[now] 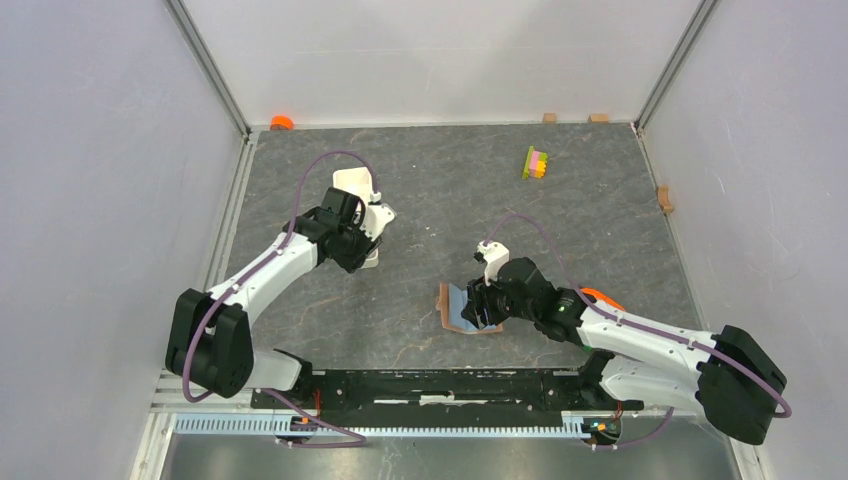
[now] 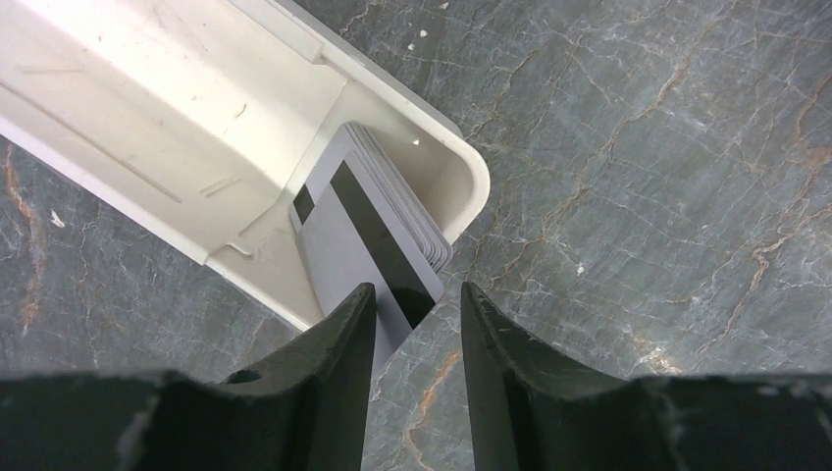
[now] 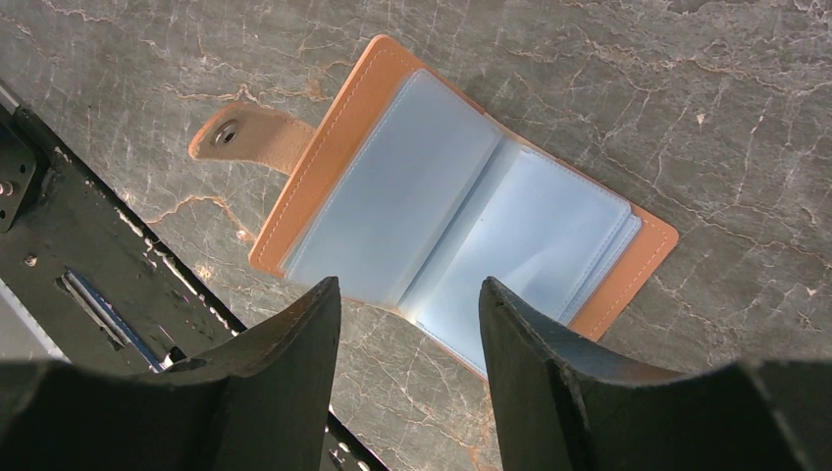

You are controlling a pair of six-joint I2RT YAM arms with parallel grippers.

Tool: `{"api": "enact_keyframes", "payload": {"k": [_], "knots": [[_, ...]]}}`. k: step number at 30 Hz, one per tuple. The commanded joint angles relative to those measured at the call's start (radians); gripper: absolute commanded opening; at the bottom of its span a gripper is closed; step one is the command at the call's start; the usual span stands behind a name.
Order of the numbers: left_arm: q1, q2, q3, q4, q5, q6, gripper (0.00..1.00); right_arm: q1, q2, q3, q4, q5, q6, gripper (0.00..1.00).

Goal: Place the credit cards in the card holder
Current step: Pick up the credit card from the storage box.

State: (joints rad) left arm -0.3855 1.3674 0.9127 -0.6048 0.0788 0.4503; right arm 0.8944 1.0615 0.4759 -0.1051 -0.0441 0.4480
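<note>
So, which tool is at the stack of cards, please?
The left tool, at the cards in the white tray; the right tool is over the open card holder.

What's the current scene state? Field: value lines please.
credit cards: stack leaning in the corner of the white tray
card holder: open flat on the table, snap tab out to one side
left hand: open, fingers either side of the front card's lower corner
right hand: open, above the card holder
cards in holder: none visible
</note>
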Motion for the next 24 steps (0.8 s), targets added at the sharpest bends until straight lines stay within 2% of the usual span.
{"api": "enact_keyframes", "payload": {"k": [1, 5, 8, 24], "knots": [[0.002, 0.0, 0.043, -0.022, -0.014, -0.039, 0.42, -0.004, -0.011, 0.0, 0.038, 0.002, 0.007, 0.59], [0.003, -0.009, 0.045, -0.023, -0.023, -0.038, 0.32, -0.005, -0.011, 0.0, 0.038, 0.003, 0.009, 0.59], [0.003, -0.014, 0.044, -0.024, -0.031, -0.038, 0.3, -0.005, -0.01, 0.0, 0.039, 0.001, 0.01, 0.59], [0.003, -0.046, 0.057, -0.006, -0.074, -0.001, 0.02, -0.004, -0.01, -0.003, 0.042, 0.001, 0.017, 0.59]]}}
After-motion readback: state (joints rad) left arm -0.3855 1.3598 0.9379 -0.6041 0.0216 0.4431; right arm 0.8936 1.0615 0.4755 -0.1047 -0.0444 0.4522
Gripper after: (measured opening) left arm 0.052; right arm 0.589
